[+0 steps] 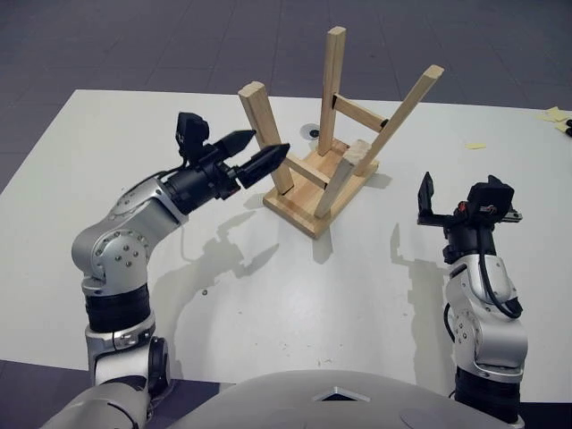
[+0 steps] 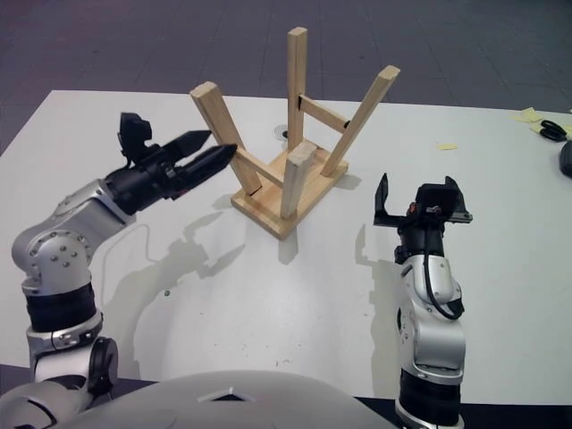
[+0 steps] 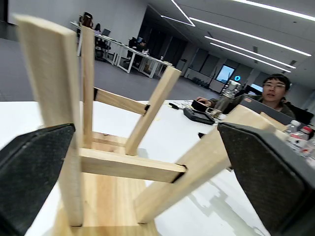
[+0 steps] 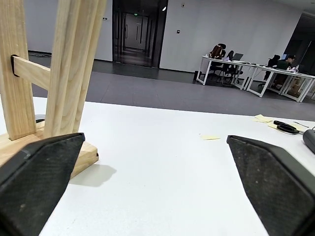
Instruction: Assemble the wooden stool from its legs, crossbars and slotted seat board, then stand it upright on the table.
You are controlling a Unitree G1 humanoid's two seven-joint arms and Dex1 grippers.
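stool (image 1: 332,170) inverted on table (image 1: 268,304): seat board (image 1: 308,213) down, four legs up, crossbars (image 1: 362,113) fitted. left gripper (image 1: 269,143), fingers spread, at left leg (image 1: 264,125). right gripper (image 1: 460,210) well apart, right of stool.

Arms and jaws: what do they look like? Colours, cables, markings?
Both arms are silver-grey shells with rounded joints and black bands between segments. The left arm has screws ringing its elbow joint and a boxy black camera on the wrist; its jaws are black and taper to points. The right arm has a black cable looping down from the wrist; its jaws are black with textured pads.
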